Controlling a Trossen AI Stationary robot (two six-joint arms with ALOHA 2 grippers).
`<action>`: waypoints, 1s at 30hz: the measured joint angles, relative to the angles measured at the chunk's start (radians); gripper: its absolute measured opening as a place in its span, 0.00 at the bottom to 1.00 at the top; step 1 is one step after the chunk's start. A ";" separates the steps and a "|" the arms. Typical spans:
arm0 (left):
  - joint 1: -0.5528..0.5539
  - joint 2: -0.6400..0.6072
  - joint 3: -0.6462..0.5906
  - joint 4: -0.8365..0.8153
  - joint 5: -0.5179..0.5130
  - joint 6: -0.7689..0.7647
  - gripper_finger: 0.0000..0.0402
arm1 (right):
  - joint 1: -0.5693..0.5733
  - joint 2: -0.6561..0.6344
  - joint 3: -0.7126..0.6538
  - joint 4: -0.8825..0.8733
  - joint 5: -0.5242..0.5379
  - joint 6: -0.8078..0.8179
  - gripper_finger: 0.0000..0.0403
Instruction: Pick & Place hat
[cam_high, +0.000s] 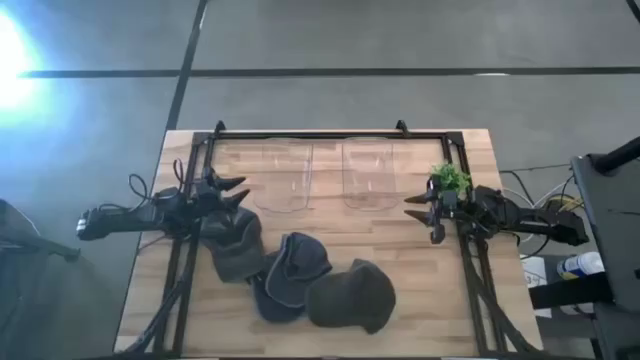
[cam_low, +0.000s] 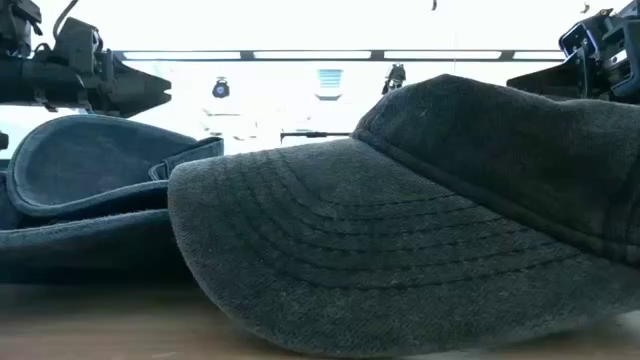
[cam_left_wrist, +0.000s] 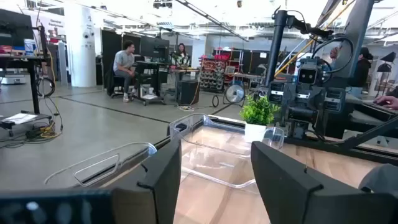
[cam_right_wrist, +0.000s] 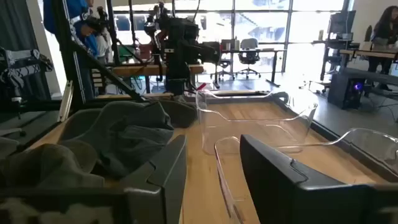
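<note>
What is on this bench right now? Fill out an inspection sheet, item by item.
Surface: wooden table, black frame along its edges.
Job's things: three dark hats overlapping at the near edge; two clear bins at the far side, nothing seen inside.
Clutter: small potted plant beside the right arm.
Grippers: left gripper open, empty, above the leftmost hat; right gripper open, empty.
Cables: bundle off the table's right edge.
Surroundings: open workshop; people seated at desks.
</note>
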 joint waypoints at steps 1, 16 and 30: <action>0.000 0.000 0.000 0.000 0.000 0.000 0.47 | 0.000 0.000 0.000 0.000 0.000 0.001 0.36; 0.000 0.000 0.000 0.029 -0.053 -0.145 0.47 | 0.000 0.000 0.000 0.014 0.022 -0.078 0.36; 0.002 0.000 0.004 0.028 -0.116 0.015 0.47 | 0.000 0.042 0.000 0.338 0.445 0.741 0.36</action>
